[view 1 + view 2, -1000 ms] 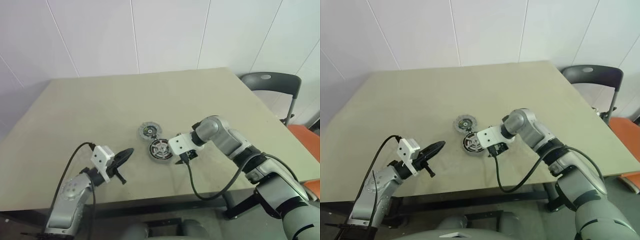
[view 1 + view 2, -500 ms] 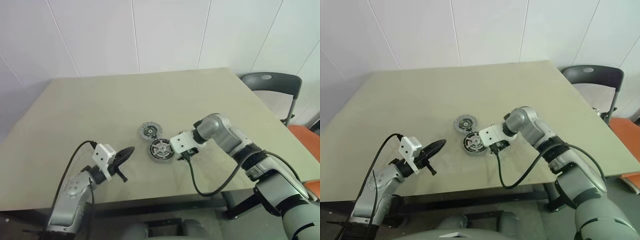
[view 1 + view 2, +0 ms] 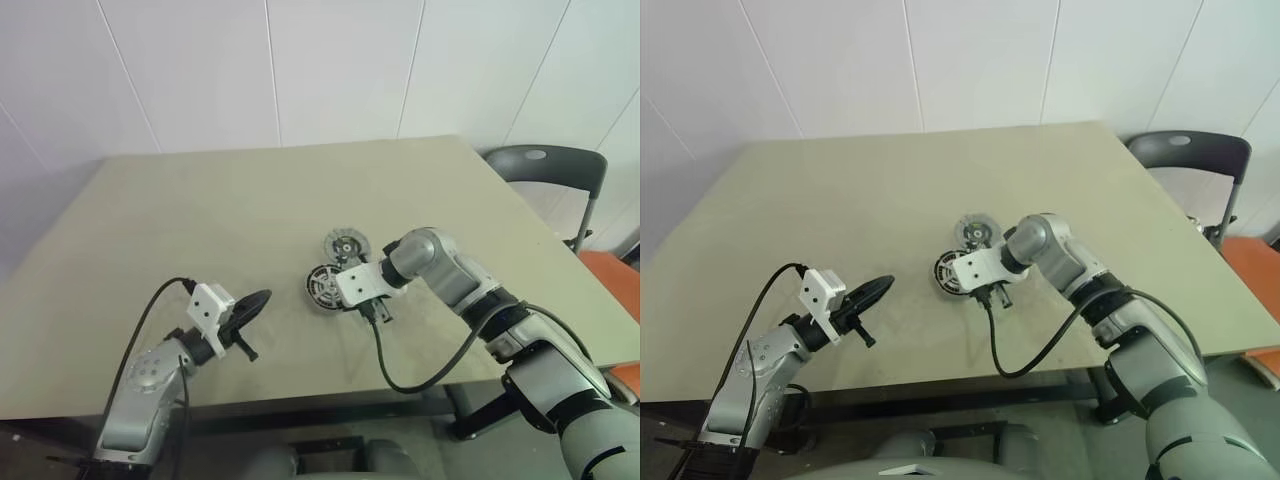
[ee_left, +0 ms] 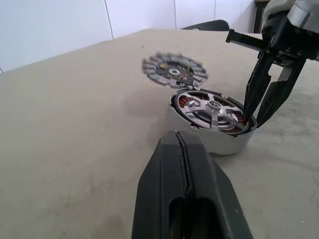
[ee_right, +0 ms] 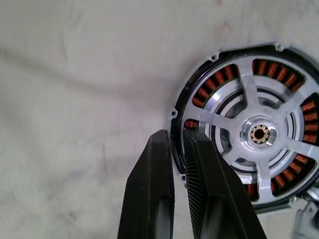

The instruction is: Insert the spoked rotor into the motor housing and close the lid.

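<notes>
Right gripper (image 5: 178, 149): we see its two fingers pinching the rim of the motor housing (image 3: 325, 288).
Left gripper (image 4: 180, 144): we see it pressed together, holding nothing, apart from the parts.
Spoked rotor (image 5: 259, 133): we see it seated inside the housing, over the copper windings.
Lid (image 3: 346, 244): we see it on the table (image 3: 200, 220), just beyond the housing.

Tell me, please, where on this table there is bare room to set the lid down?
Bare table spreads from the left hand to the far wall. Crowded: the lid, motor housing and right hand cluster together.
</notes>
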Tool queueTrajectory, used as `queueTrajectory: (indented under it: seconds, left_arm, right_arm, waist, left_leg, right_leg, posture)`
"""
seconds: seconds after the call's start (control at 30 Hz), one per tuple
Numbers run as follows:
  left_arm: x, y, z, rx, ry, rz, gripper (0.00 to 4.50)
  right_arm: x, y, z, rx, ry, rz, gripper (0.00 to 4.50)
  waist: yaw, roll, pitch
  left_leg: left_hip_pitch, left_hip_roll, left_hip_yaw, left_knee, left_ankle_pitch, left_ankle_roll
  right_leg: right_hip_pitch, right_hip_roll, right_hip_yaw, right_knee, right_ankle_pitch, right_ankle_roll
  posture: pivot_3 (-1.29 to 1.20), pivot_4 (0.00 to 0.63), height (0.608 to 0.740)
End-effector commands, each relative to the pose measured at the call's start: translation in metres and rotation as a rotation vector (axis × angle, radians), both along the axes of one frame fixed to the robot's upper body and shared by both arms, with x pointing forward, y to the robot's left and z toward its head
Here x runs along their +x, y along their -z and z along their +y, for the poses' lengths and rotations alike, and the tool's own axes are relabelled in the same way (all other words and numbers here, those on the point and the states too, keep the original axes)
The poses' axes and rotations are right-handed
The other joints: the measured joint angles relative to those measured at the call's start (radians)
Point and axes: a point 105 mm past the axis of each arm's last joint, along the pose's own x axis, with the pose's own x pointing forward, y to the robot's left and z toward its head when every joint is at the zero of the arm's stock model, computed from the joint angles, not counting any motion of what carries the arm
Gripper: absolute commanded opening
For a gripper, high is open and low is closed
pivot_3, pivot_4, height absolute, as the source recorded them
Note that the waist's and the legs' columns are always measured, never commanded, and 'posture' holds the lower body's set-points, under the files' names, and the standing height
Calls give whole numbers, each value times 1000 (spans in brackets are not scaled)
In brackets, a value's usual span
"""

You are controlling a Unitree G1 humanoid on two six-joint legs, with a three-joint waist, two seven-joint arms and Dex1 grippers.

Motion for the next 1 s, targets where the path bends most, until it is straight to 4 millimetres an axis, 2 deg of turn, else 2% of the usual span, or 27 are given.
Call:
queueTrajectory:
  seconds: [0.03, 0.17, 0.37, 0.63, 0.77, 1.0]
  left_arm:
    - [2, -13, -3, 3, 12, -54, 0]
    - [2, -10, -1, 6, 8, -52, 0]
    - [0, -6, 1, 0, -16, -46, 0]
    - [-1, -1, 1, -8, -28, -39, 0]
    - [-2, 1, 3, -8, -35, -38, 0]
    - [-5, 4, 8, -11, -60, -36, 0]
  right_arm:
    - [-3, -12, 7, 46, -12, -1, 66]
    - [-7, -15, 5, 64, 17, 32, 66]
    - [-13, -13, -12, 58, 148, 43, 66]
    - [-17, -23, -6, 119, 376, 71, 66]
    - [-22, -29, 1, 150, 531, 195, 66]
    - [-32, -41, 9, 156, 690, 391, 66]
  waist:
    - [-1, 0, 0]
    - [0, 0, 0]
    - [9, 0, 0]
    - [26, 0, 0]
    - [26, 0, 0]
    - [25, 0, 1]
  left_leg:
    - [0, 0, 0, -1, 0, 0]
    - [0, 0, 0, -2, 0, 0]
    - [-1, 0, 0, -2, 0, 0]
    - [-1, 0, 0, -2, -1, 1]
    - [-1, 0, 0, -2, -1, 1]
    - [-2, 0, 0, -2, -1, 1]
  right_leg:
    - [0, 0, 0, 0, 0, 0]
    - [-1, 0, 0, 0, 0, 0]
    - [0, 0, 0, -2, -2, 2]
    - [-1, 0, 0, -2, -3, 1]
    - [-1, -1, 0, -2, -3, 1]
    - [-2, -1, 0, -2, -3, 1]
  posture:
    - [0, 0, 740]
    - [0, 0, 740]
    - [0, 0, 740]
    - [0, 0, 740]
    - [0, 0, 740]
    - [0, 0, 740]
